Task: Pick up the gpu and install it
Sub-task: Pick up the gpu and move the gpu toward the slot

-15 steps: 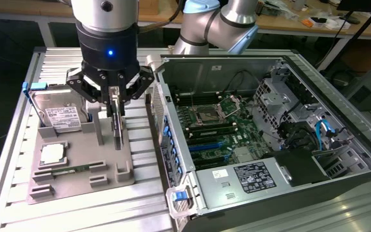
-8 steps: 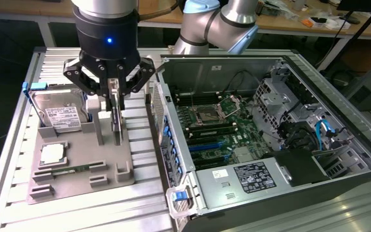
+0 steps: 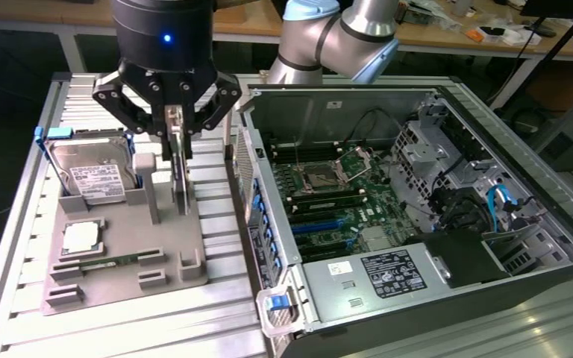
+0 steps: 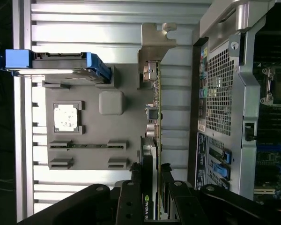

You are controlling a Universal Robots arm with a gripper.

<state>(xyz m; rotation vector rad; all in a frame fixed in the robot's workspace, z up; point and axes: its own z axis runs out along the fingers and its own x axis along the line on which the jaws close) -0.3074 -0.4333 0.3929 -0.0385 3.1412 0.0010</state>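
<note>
The gpu (image 3: 181, 183) hangs on edge above the grey holder plate (image 3: 117, 282), which lies on the slatted table at the exterior view's left. My gripper (image 3: 174, 138) comes down from above and its fingers press on both faces of the card's upper part. In the wrist view the gpu (image 4: 156, 105) runs away from the gripper (image 4: 153, 190) as a thin green edge. Its silver bracket (image 4: 154, 44) is at the far end, and its black cooler sits between the fingers. The card's lower edge is clear of the holder.
On the same holder are a silver hard drive (image 3: 92, 177) with blue rails, a square processor (image 3: 80, 237) and a narrow memory stick (image 3: 102, 261). An open computer case (image 3: 525, 186) lies at the exterior view's right, its motherboard (image 3: 331, 198) and blue slots exposed.
</note>
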